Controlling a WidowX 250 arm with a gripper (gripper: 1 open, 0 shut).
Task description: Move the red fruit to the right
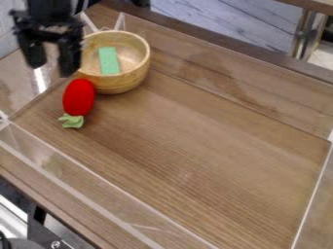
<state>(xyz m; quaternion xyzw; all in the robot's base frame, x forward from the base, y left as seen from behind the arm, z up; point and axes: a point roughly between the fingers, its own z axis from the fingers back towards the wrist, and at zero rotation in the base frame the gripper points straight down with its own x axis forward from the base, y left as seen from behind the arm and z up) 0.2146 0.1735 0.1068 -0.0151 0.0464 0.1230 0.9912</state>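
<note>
The red fruit lies on the wooden table at the left, its green leafy cap pointing toward the near edge. My gripper hangs at the upper left, pointing down, a little behind and to the left of the fruit and apart from it. Its two dark fingers stand open with nothing between them.
A wooden bowl holding a flat green block stands just right of the gripper and behind the fruit. Clear low walls border the table. Bare wood stretches across the middle and right.
</note>
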